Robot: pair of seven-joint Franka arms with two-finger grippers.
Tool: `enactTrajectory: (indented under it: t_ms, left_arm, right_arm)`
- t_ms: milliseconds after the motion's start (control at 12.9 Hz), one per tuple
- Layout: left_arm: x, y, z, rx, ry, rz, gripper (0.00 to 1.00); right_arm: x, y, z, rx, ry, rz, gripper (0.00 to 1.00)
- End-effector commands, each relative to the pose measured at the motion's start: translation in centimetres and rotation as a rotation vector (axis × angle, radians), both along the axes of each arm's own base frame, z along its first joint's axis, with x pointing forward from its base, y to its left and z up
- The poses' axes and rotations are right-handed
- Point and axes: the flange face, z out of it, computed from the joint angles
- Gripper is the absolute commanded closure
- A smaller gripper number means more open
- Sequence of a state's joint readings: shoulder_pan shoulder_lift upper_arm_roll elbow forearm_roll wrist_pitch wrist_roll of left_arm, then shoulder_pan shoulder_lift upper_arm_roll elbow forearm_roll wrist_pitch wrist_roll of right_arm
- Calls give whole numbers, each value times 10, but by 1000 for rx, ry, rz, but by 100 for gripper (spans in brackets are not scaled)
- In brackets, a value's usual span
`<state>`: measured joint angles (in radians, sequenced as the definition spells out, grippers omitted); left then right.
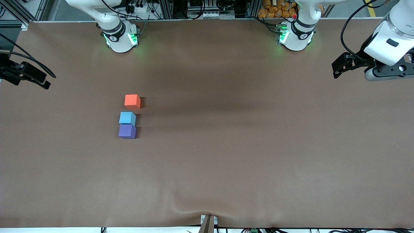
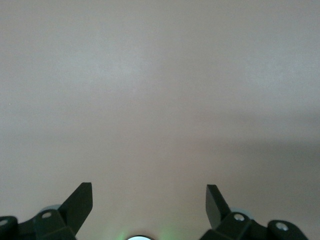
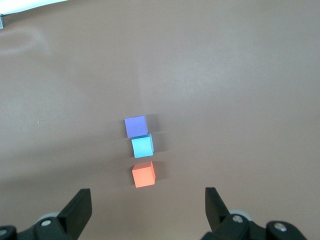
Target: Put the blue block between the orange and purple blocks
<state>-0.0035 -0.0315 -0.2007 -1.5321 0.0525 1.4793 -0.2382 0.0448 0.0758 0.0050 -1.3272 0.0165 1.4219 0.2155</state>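
Note:
Three small cubes stand in a short row on the brown table, toward the right arm's end. The orange block is farthest from the front camera. The blue block sits in the middle, with a small gap to the orange block. It is right against the purple block, which is nearest the camera. My right gripper is open and empty, up over the table's right-arm end, well away from the cubes. My left gripper is open and empty over bare table at the left arm's end.
The brown table cover has a wrinkle by a small bracket at its front edge. The two arm bases stand along the back edge, with cables and equipment past them.

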Motion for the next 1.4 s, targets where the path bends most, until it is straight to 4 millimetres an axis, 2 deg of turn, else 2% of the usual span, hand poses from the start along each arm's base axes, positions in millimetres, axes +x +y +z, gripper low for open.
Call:
enactTrajectory:
  t_ms: [0,233,466,854,1009,1164,1320]
  left_arm:
    - [1,0,-1,-12,-4,6,0]
    - [6,0,-4,-16,-14,5,0]
    - [11,3,-8,-17,-9,11,0]
    - [6,-2,-2,-40,-14,5,0]
    - [0,-5,6,-47,-29,0,0]
    - [-3,-6,5,-43,-22,-1,0]
    - [-1,-1,7,-46,-24,-17,0]
  right_arm:
    - [-25,-7,-6,-23,-2,13,0]
    - [-25,6,-3,-101,-8,55,0]
    - [-25,9,-2,-104,-12,59,0]
    - [-23,3,-2,-78,-11,46,0]
    - [-24,1,-2,-75,-11,43,0]
    - [-24,1,-2,-78,-7,84,0]
    - [-23,-4,-3,-77,-3,100,0]
